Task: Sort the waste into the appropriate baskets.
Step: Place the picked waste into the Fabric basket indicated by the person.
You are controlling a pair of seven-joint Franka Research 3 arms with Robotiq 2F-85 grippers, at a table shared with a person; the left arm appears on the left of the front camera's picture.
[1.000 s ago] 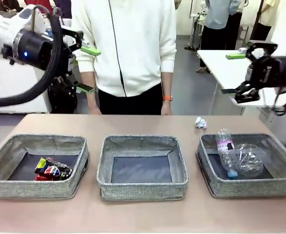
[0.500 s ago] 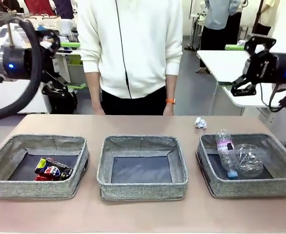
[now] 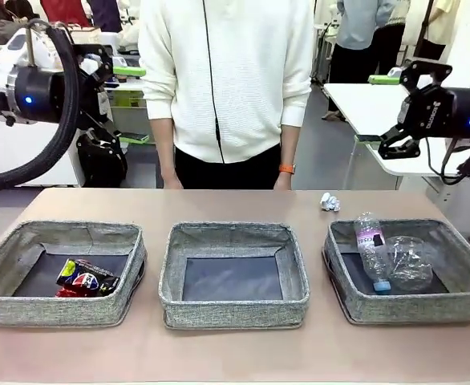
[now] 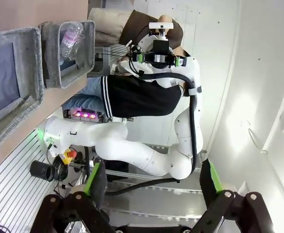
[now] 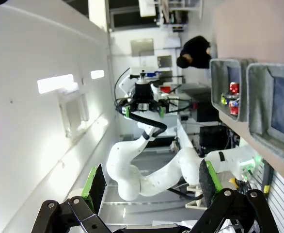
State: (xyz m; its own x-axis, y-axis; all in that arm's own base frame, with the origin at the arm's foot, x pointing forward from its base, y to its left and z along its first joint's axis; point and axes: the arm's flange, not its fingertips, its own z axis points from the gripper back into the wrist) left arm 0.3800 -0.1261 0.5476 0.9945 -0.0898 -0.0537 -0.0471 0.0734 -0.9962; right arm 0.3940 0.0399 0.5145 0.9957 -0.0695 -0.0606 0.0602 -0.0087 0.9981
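I saw both claws, left claw upper left and right claw upper right, spread and empty, high over the desk. Crumpled paper wad lay right of centre, beyond the right basket. The person had shifted rightward.

Left tool: turned a little, still pointing toward the person at picture centre, with its arm's blue-lit wrist shifted slightly. Right tool: rose from beside the far white table to a higher hold, jaws wide as before. Person at the far side of the bench: stepped rightward and nearer.
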